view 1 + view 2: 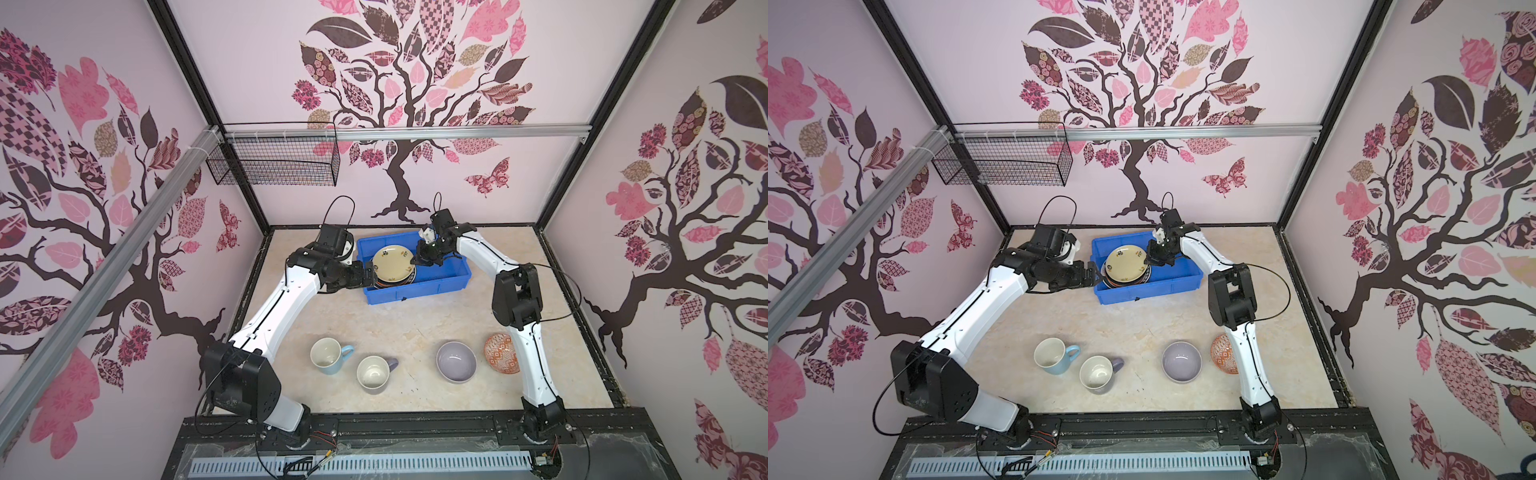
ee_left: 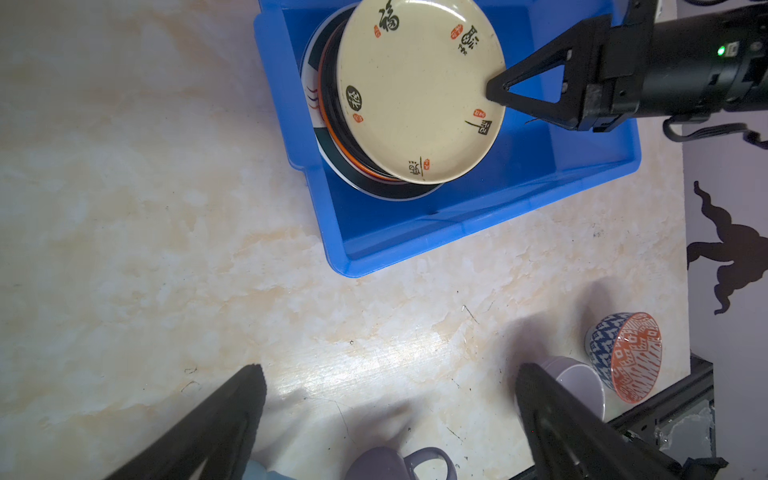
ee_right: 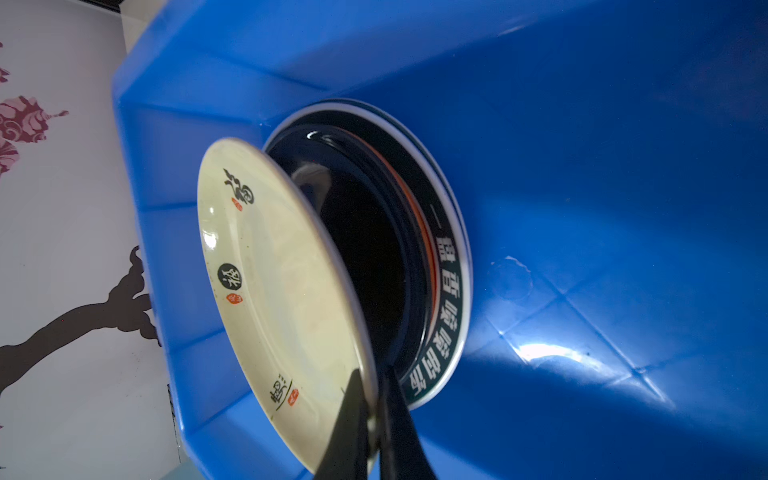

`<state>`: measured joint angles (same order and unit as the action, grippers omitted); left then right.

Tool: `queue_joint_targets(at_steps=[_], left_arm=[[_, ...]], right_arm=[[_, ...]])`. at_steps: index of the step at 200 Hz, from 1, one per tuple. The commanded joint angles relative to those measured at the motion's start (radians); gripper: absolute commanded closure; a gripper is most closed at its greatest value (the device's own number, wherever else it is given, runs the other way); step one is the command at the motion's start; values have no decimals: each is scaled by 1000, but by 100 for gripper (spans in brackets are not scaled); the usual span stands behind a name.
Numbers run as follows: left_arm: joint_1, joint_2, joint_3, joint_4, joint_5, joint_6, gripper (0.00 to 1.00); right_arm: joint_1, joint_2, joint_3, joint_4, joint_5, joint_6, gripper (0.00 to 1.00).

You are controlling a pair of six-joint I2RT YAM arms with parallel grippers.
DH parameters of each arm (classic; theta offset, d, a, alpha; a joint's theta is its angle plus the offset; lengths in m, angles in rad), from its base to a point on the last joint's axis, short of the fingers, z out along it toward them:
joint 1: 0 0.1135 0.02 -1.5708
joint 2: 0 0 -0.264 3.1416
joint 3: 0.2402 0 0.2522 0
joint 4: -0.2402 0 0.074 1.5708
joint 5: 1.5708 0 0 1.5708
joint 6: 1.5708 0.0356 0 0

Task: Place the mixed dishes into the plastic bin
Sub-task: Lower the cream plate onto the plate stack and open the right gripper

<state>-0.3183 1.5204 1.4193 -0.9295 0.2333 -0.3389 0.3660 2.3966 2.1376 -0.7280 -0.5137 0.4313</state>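
Observation:
The blue plastic bin (image 1: pixel 419 293) (image 1: pixel 1158 289) stands at the back of the table. In it lies a stack of plates, a black plate (image 3: pixel 365 249) over a dark-rimmed white plate (image 3: pixel 451 291). A cream plate (image 1: pixel 392 262) (image 1: pixel 1125 262) (image 2: pixel 419 91) (image 3: pixel 270 299) hangs tilted just above the stack. My right gripper (image 1: pixel 412 261) (image 1: pixel 1146 259) (image 2: pixel 492 93) (image 3: pixel 374 399) is shut on its rim. My left gripper (image 1: pixel 368 274) (image 1: pixel 1094 274) (image 2: pixel 386 370) is open and holds nothing, by the bin's left wall.
Near the front stand a light-blue mug (image 1: pixel 328 355), a lavender mug (image 1: pixel 374 374) (image 2: pixel 382 465), a lavender bowl (image 1: pixel 456 360) and an orange-white patterned bowl (image 1: pixel 500 353) (image 2: pixel 631 357) partly behind my right arm. A black wire basket (image 1: pixel 274 162) hangs on the back-left rail.

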Motion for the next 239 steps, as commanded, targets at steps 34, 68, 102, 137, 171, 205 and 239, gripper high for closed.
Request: queue_joint_targets(at_steps=[34,68,102,137,171,205,239], left_arm=[[8,14,42,-2,14,12,2],[8,16,41,0,21,12,2],[10,17,39,3,24,14,2],[12,13,39,3,26,15,2],[12,7,37,3,27,14,1],[12,4,34,7,43,9,1],[10,-6,27,13,72,6,2]], right_arm=[[-1,52,16,-10,-17,-11,97],[2,64,31,-36,-13,-11,78],[17,111,114,-73,11,-29,65],[29,139,174,-111,21,-30,59],[30,118,176,-127,51,-46,58],[27,43,168,-155,81,-69,56],[19,-95,81,-141,107,-82,50]])
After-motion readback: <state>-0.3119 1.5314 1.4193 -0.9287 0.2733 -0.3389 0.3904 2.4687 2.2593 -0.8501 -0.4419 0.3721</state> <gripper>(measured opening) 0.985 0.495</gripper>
